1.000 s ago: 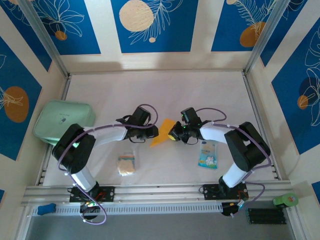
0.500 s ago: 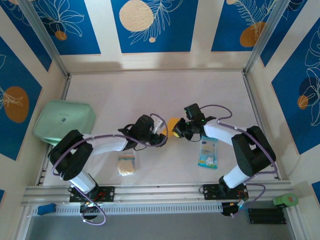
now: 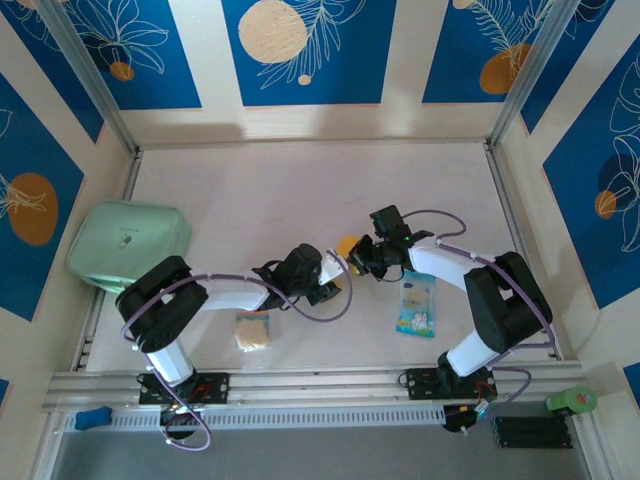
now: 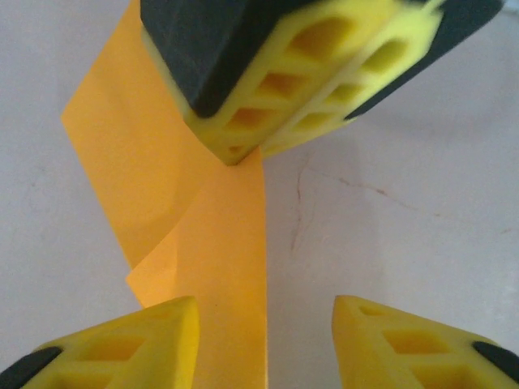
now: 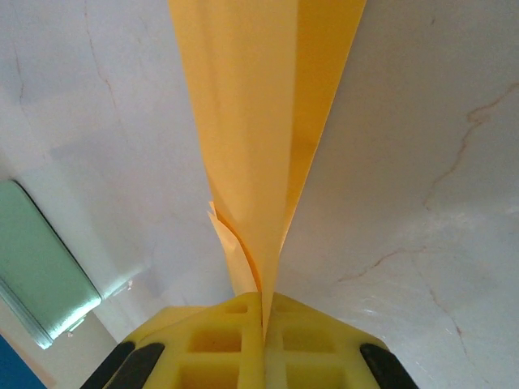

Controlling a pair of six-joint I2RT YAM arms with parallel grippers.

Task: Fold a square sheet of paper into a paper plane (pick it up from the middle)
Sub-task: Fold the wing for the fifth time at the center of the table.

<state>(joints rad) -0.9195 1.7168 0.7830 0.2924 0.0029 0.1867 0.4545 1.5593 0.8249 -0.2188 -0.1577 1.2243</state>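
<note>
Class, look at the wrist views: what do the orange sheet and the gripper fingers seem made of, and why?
The sheet is probably thin matte paper: it holds sharp creases. The fingers look like smooth yellow plastic, moulded in open lattice cells.

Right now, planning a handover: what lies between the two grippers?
The folded paper, held by the right gripper, reaches the left gripper; left wrist view.

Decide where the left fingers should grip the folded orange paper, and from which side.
Judging by its pose, the free folded strip of the orange paper, away from the end the right fingers pinch. Come from opposite them: the strip extends toward the open left fingers.
</note>
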